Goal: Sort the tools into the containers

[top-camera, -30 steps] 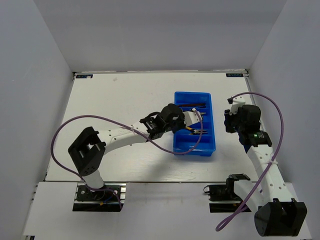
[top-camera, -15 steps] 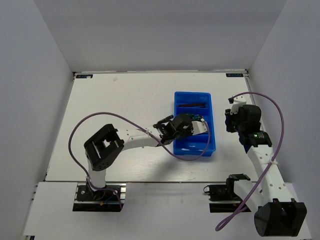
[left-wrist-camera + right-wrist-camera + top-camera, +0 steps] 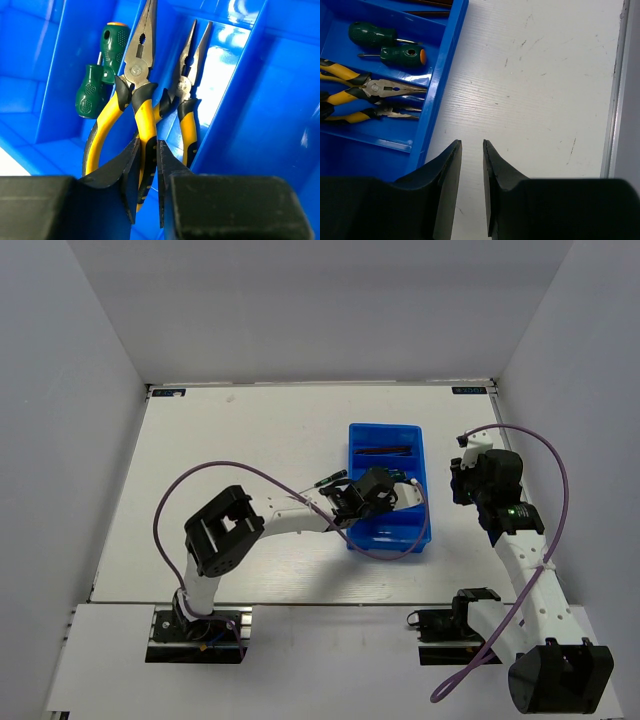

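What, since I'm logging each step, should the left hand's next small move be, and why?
Probably open the left hand and release. Its fingers are pinched on one yellow handle of the pliers, which already appear to lie down inside a compartment of the blue tray, so nothing seems left to carry.

White left arm (image 3: 290, 517), white right arm (image 3: 530, 575), black joints (image 3: 225, 530), purple cables (image 3: 220, 463)

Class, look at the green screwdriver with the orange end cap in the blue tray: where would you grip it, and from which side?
I'd take the orange-capped screwdriver by its thick green handle, straight down from above: it lies flat, the walls of the blue tray block sideways approaches, and the shaft is thin.
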`<state>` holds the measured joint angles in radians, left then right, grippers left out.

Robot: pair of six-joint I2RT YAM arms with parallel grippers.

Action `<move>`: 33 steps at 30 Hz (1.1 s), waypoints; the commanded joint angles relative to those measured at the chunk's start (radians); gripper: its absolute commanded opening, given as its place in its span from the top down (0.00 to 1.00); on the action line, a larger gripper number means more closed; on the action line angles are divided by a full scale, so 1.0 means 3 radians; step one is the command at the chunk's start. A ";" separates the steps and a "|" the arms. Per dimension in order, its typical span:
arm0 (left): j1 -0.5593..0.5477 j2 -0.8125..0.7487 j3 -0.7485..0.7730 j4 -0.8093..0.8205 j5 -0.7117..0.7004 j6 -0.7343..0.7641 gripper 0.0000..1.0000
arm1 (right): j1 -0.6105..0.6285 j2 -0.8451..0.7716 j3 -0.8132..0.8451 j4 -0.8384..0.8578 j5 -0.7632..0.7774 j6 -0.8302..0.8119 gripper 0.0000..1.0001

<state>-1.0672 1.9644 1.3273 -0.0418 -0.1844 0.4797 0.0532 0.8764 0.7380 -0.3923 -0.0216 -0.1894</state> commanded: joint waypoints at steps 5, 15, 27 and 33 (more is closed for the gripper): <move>-0.0017 -0.0090 0.0167 0.0032 -0.0127 0.0022 0.78 | -0.0019 -0.0063 -0.0011 0.0132 0.0021 0.0033 0.70; -0.0017 -0.0162 0.0137 0.0032 -0.0244 -0.0167 0.42 | -0.0024 -0.0068 -0.0006 0.0132 0.0016 0.0038 0.70; 0.0330 -0.1168 -0.0134 -0.0295 -0.0418 -0.1317 1.00 | -0.0014 0.0008 -0.0001 -0.0180 -0.1188 -0.0329 0.92; 0.1030 -0.1608 -0.0502 -0.0866 -0.0326 -0.1859 0.42 | 0.0017 0.0106 0.0081 -0.0502 -0.2115 -0.0876 0.27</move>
<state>-0.8467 1.5146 1.2461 -0.1452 -0.2806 0.0574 0.0544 0.9051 0.7376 -0.4854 -0.4370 -0.3321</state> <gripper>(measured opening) 0.517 0.711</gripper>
